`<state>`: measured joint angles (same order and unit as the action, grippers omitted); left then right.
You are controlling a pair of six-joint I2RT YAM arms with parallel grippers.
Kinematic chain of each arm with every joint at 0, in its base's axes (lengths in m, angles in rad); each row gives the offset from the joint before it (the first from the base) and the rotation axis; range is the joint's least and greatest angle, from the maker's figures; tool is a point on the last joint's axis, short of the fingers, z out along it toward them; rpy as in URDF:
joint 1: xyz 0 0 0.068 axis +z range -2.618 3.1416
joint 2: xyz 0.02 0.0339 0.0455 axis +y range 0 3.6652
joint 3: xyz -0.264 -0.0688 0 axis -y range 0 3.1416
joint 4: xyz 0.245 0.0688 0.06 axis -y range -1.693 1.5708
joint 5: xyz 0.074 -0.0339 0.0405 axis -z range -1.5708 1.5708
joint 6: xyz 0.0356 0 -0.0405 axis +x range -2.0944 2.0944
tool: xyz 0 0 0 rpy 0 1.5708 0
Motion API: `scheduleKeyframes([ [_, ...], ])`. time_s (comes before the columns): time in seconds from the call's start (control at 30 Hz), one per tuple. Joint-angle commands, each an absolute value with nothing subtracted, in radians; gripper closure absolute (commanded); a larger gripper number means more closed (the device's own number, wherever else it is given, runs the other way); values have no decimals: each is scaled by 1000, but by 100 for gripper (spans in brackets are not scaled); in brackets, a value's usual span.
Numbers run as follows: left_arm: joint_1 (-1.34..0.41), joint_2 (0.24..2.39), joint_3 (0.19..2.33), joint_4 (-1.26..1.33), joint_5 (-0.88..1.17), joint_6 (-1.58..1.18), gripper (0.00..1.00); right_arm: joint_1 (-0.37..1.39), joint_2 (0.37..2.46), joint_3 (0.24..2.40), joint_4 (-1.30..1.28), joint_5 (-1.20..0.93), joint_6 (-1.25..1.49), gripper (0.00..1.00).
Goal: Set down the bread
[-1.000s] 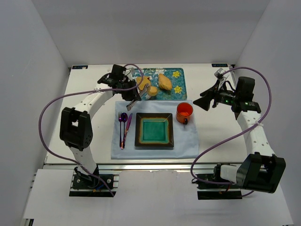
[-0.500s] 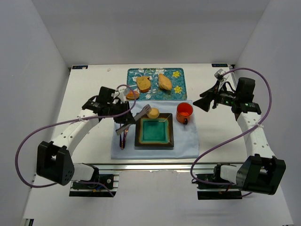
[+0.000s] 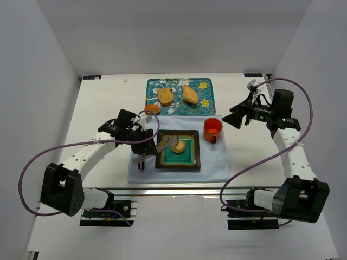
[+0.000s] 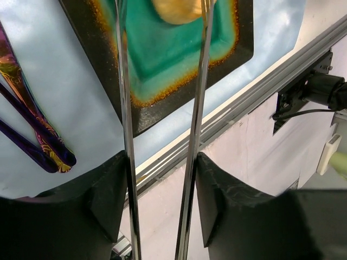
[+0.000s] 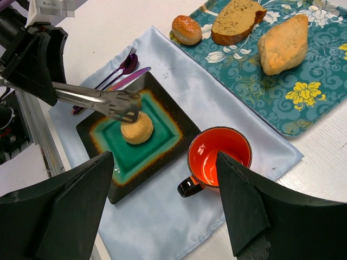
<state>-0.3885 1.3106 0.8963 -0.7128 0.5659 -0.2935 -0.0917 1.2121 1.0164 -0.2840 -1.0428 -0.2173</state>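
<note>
The bread point(image 3: 178, 145), a small pale bun, sits on the teal centre of the square dark-rimmed plate point(image 3: 195, 154), which lies on a light blue cloth point(image 3: 217, 162). The left gripper point(image 3: 145, 151) holds a pair of metal tongs point(image 3: 165, 143), clamped on the 2 arms, which run out between its fingers. The tong tips are both on the left side of the bun; whether they touch it cannot be told. The right gripper point(image 3: 234, 118) hangs over the table's right side, its jaws spread wide with nothing between them. An orange cup point(image 3: 212, 130) stands just beside the plate. Purple cutlery point(image 4: 32, 135) lies on the cloth on the plate's other side. On the floral tray point(image 3: 209, 103) beyond lie 3 other bread pieces.
</note>
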Motion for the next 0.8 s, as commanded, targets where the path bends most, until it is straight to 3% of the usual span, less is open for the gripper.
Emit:
scheduleKeyframes([
  [0.0, -394, 1270, 917, -709, 565, -273, 39, -98, 1190, 1016, -276, -1062, -218, 19],
  [0.5, -335, 1174, 1112, -752, 396, -307, 44, -98, 1198, 1019, -284, -1072, -235, 19],
  [0.6, -223, 1172, 1121, -793, 266, -273, 52, -98, 1198, 1020, -282, -1075, -238, 19],
  [0.77, 49, 1178, 977, -628, 76, -155, 56, -98, 1196, 1014, -284, -1094, -244, 19],
])
